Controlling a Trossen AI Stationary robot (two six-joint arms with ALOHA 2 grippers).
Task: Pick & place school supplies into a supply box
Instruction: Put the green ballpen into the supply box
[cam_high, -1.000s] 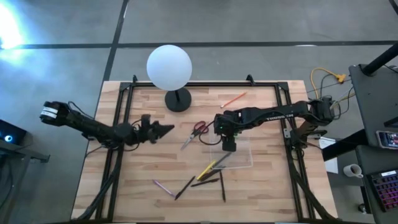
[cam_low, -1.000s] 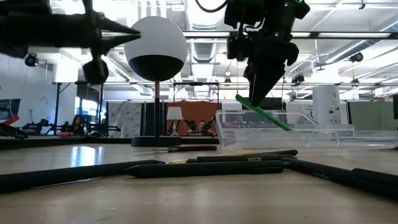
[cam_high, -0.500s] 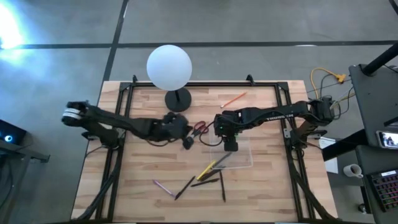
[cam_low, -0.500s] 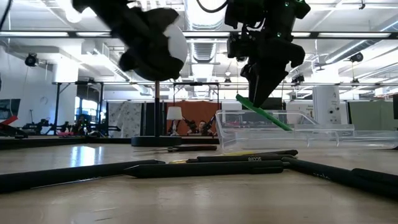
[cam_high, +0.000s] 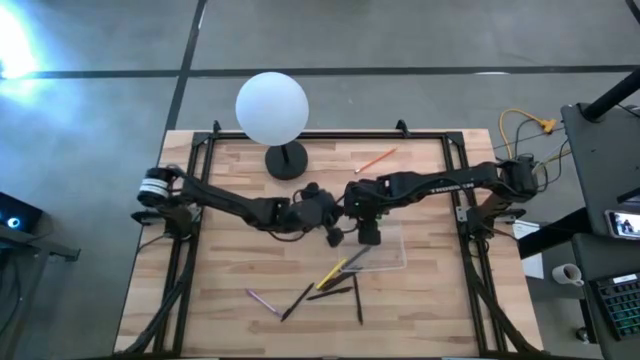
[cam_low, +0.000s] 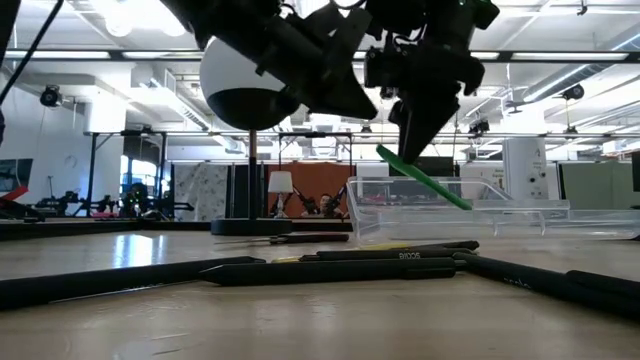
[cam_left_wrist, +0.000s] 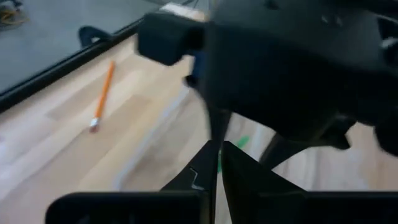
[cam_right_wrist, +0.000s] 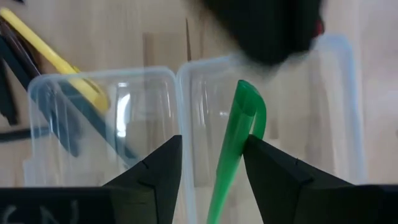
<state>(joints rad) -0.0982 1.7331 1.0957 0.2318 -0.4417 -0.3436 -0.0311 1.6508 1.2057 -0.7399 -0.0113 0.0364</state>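
My right gripper (cam_high: 370, 233) hangs over the clear supply box (cam_high: 388, 250), shut on the green marker (cam_low: 425, 180). My left gripper (cam_high: 334, 238) is reaching across the middle of the table, with its shut fingers (cam_left_wrist: 216, 165) just left of the right gripper. It covers most of the red-handled scissors, of which only a red bit (cam_right_wrist: 319, 28) shows. The yellow pencil (cam_high: 334, 270), the dark pens (cam_high: 325, 292) and the pink pen (cam_high: 262, 300) lie flat near the front edge. The orange pencil (cam_high: 375, 160) lies toward the far edge. My right gripper pinches the green marker between its two fingers near the marker's upper end (cam_low: 392, 160), coming from above and pointing down. The marker is tilted, and its lower end (cam_low: 462, 204) slants down over the box. In the right wrist view the marker (cam_right_wrist: 242, 130) shows between both fingers.
The white globe lamp (cam_high: 272, 108) stands on its black base (cam_high: 287, 160) near the far edge. Both arms crowd the table's middle. Black frame rails (cam_high: 190, 200) run along the table's left and right sides. In the right wrist view the box shows two clear halves (cam_right_wrist: 124, 106) side by side.
My left arm has swept from the table's left side toward the right, over the scissors, until its gripper is close beside the right gripper. My right gripper has stayed over the box with the marker.
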